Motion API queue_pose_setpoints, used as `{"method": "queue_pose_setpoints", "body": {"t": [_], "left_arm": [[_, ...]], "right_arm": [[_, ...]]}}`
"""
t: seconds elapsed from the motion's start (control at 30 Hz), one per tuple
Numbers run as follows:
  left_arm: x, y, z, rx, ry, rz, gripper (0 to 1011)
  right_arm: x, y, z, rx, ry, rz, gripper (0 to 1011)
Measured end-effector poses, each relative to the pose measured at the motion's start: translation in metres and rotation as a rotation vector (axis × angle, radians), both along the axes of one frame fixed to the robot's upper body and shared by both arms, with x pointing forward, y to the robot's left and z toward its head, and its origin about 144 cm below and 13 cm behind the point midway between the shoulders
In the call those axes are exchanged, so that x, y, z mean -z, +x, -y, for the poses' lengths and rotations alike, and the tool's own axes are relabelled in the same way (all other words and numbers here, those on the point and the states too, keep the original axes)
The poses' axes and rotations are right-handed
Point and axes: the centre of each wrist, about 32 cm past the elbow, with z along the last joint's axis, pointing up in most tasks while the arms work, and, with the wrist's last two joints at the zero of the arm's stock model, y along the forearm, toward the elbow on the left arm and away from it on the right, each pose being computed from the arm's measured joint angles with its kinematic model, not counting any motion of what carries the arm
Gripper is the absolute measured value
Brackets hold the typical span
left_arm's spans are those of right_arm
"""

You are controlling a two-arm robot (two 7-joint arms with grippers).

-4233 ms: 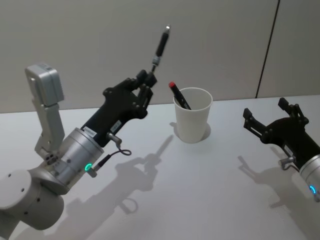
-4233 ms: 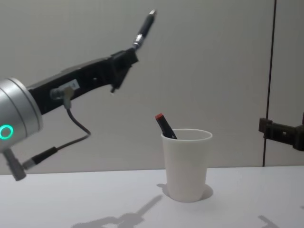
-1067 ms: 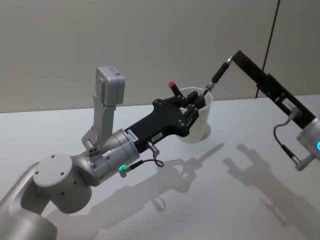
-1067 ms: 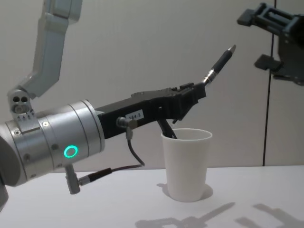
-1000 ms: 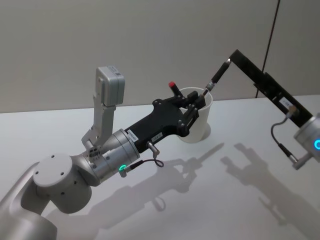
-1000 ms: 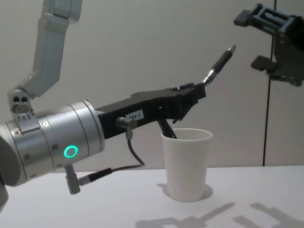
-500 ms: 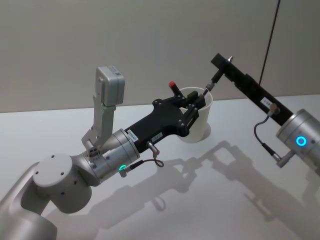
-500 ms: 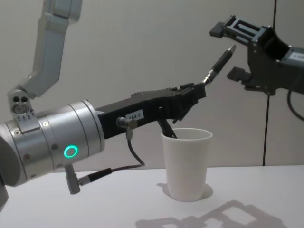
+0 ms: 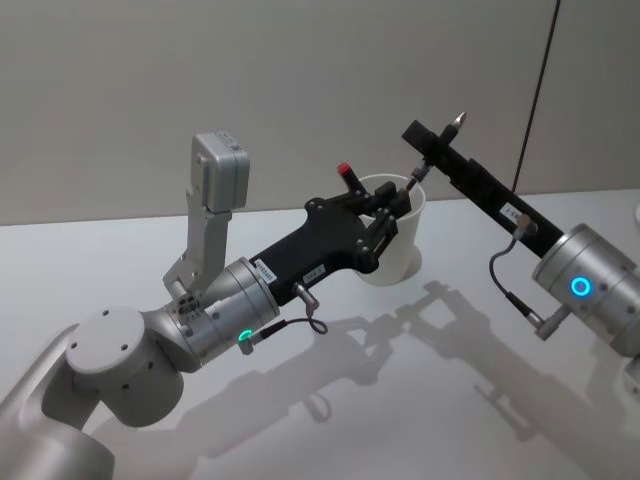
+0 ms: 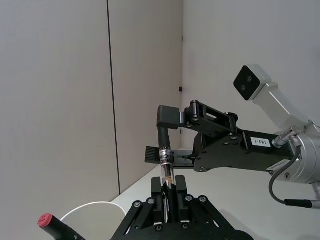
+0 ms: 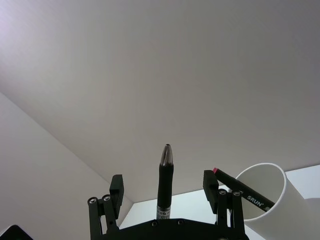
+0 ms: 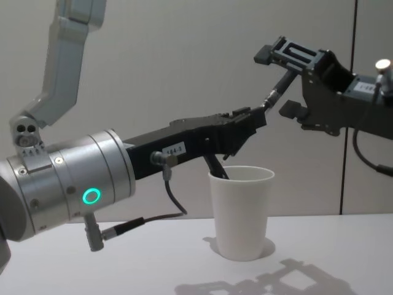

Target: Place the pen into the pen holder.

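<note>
My left gripper (image 9: 398, 200) is shut on the lower end of a black pen (image 9: 420, 176) and holds it tilted, tip up, just above the rim of the pen holder (image 9: 398, 245), a white paper cup (image 12: 241, 212). My right gripper (image 12: 279, 83) is open, with a finger on each side of the pen's upper part (image 12: 274, 94) and a gap on both sides. In the right wrist view the pen (image 11: 165, 177) stands midway between the open fingers (image 11: 210, 184). A red-capped black marker (image 9: 346, 172) leans inside the cup.
The white table (image 9: 400, 400) stretches around the cup. A plain wall with a dark vertical seam (image 9: 535, 100) lies behind. The left arm's silver body (image 12: 73, 190) reaches in from the near left, the right arm's (image 9: 585, 290) from the right.
My right gripper has swung in from the right until its open fingers straddle the pen's upper part. The left gripper, earlier well left of the cup, holds still above it.
</note>
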Motion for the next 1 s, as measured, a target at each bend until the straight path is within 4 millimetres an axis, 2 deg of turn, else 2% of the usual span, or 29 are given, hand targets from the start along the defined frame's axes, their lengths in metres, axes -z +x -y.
{"method": "queue_pose_setpoints", "body": {"t": [0.4,0.5,0.57,0.63,0.67,0.7,0.83,0.87,0.93,0.97,1.0], "left_arm": [[0.0,0.0,0.0,0.0,0.0,0.0,160],[0.0,0.0,0.0,0.0,0.0,0.0,160],[0.0,0.0,0.0,0.0,0.0,0.0,160],[0.0,0.0,0.0,0.0,0.0,0.0,160],[0.0,0.0,0.0,0.0,0.0,0.0,160],[0.0,0.0,0.0,0.0,0.0,0.0,160],[0.0,0.0,0.0,0.0,0.0,0.0,160],[0.0,0.0,0.0,0.0,0.0,0.0,160],[0.0,0.0,0.0,0.0,0.0,0.0,160],[0.0,0.0,0.0,0.0,0.0,0.0,160],[0.0,0.0,0.0,0.0,0.0,0.0,160]], "right_arm": [[0.0024,0.0025,-0.0063,0.003,-0.004,0.003,1002],[0.0028,0.0028,-0.0072,0.003,-0.004,0.003,935],[0.0028,0.003,-0.0076,0.003,-0.004,0.004,928],[0.0031,0.0032,-0.0081,0.004,-0.004,0.004,839],[0.0031,0.0032,-0.0081,0.004,-0.004,0.004,839],[0.0032,0.0033,-0.0083,0.004,-0.004,0.004,786],[0.0033,0.0035,-0.0088,0.004,-0.005,0.005,677],[0.0034,0.0035,-0.0089,0.004,-0.005,0.005,677],[0.0035,0.0036,-0.0091,0.004,-0.005,0.005,570],[0.0035,0.0036,-0.0091,0.004,-0.005,0.005,570],[0.0036,0.0036,-0.0092,0.004,-0.005,0.005,508]]}}
